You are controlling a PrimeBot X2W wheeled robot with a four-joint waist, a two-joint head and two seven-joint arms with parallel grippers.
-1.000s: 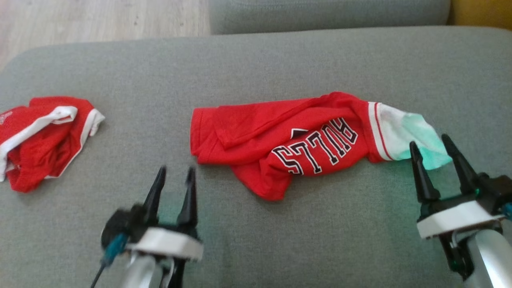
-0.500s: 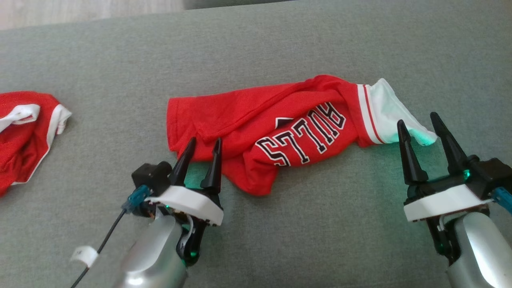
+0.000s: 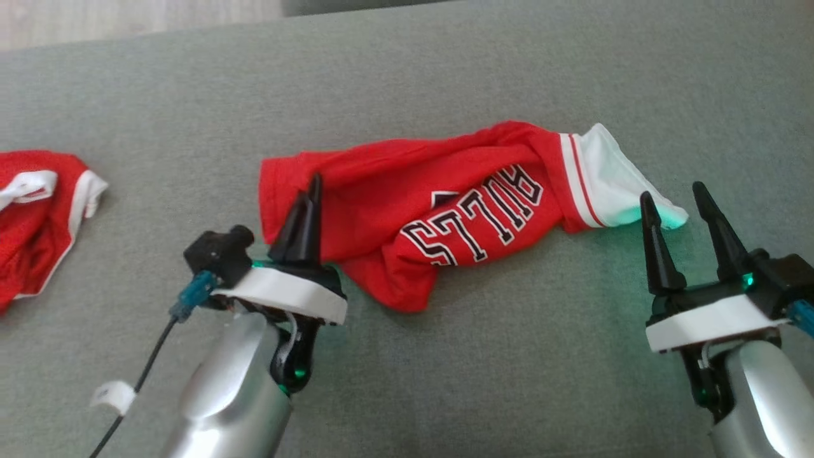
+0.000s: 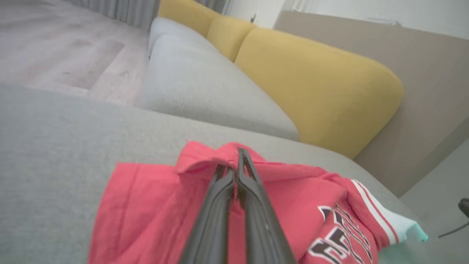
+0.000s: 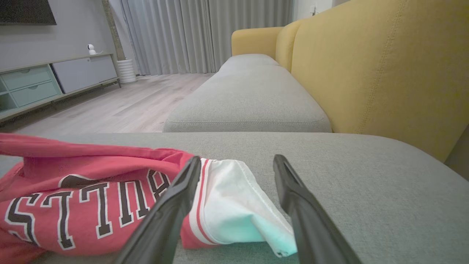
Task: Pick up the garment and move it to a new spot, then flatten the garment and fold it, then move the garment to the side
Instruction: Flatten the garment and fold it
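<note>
Far left: a second red garment (image 3: 38,210) with white trim, crumpled on the grey cushion (image 3: 407,76) and cut off by the head view's edge, well apart from the rest
Left gripper (image 3: 311,187): the jaws are pressed together on a raised fold at the red left end of the garment (image 3: 458,191); in the left wrist view the cloth puckers up around the fingertips (image 4: 240,157)
Centre: the garment lies in a rumpled band across the cushion, left to right, with black-and-white lettering (image 3: 474,219) facing up (upside down as the head camera sees it)
White end (image 3: 604,184): a striped red-and-white band, then plain white cloth tapering to a point at the garment's right, flat on the cushion
Right gripper (image 3: 673,191): the jaws are spread wide and hold nothing; in the right wrist view the white tip lies between the two fingers (image 5: 172,205), the left one overlapping the striped band
Right background: a yellow backrest (image 5: 384,66) rises behind the cushion
</note>
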